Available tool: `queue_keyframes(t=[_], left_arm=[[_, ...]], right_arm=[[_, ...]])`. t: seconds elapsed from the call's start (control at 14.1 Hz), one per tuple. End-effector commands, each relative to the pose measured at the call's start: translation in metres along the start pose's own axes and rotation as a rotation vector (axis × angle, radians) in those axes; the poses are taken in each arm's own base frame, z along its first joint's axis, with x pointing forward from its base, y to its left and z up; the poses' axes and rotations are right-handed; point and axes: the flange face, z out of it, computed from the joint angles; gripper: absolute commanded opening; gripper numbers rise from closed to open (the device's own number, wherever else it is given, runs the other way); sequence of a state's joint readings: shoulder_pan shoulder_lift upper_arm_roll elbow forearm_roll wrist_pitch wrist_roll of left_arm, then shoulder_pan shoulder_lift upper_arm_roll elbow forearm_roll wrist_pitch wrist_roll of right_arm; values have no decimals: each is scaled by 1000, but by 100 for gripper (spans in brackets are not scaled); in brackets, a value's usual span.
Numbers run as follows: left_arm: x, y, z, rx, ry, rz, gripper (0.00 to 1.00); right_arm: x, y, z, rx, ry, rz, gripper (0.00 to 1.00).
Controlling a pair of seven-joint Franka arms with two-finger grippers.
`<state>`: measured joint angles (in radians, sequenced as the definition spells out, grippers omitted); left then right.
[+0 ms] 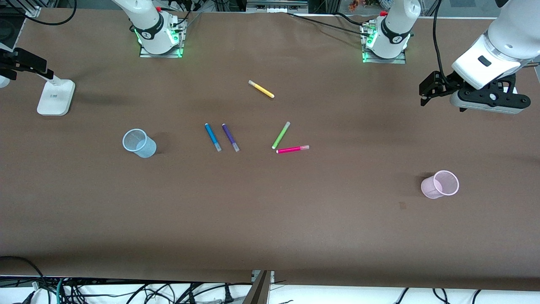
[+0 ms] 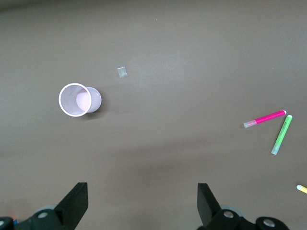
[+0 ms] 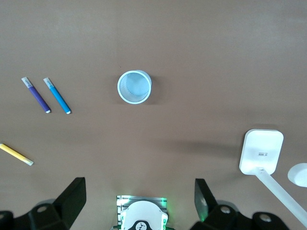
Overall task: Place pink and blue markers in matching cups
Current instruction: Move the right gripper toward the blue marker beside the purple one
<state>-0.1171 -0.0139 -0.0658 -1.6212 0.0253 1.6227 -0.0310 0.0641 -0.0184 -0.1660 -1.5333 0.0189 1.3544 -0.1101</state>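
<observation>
The pink marker (image 1: 292,149) lies flat mid-table beside a lime green marker; it also shows in the left wrist view (image 2: 265,119). The blue marker (image 1: 212,137) lies beside a purple one and shows in the right wrist view (image 3: 57,96). The pale blue cup (image 1: 139,143) (image 3: 135,86) stands upright toward the right arm's end. The pale pink cup (image 1: 440,184) (image 2: 79,100) stands upright toward the left arm's end. My left gripper (image 1: 424,93) (image 2: 142,191) is open and empty, high over the left arm's end of the table. My right gripper (image 3: 139,189) is open and empty, high over its own base, at the edge of the front view.
A purple marker (image 1: 230,137) (image 3: 36,95), a lime green marker (image 1: 280,135) (image 2: 282,134) and a yellow marker (image 1: 261,89) (image 3: 17,154) lie on the brown table. A white camera stand (image 1: 55,97) (image 3: 261,152) stands at the right arm's end. A small scrap (image 2: 122,72) lies near the pink cup.
</observation>
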Motion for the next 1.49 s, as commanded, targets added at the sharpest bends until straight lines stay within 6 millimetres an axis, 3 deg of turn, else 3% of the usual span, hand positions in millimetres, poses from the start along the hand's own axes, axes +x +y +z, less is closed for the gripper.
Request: queue_keyframes(t=[0.0,0.28,0.57,0.99,1.21,1.42], left_arm=[[-2,-2,0,-28,-5,15,100],[-2,-2,0,-28,-5,15,100],[-2,-3,0,-28,-5,15,100],[-2,-7,1,-35,-7,6,100],[-2,-7,1,-35,-7,6,100],[-2,-7,1,-35,-7,6,100]], right_arm=[[-1,-1,-6,-9,-3,-4,100],[7,-8,-1,-11,0,-11,100],[54,-65,55,-56,-83,-111,100],[125,-176,179,-113,-136,-289,100],[143,-236,256,-123,-161,-367,100],[147,-297,330,-153,-148,-446,100]])
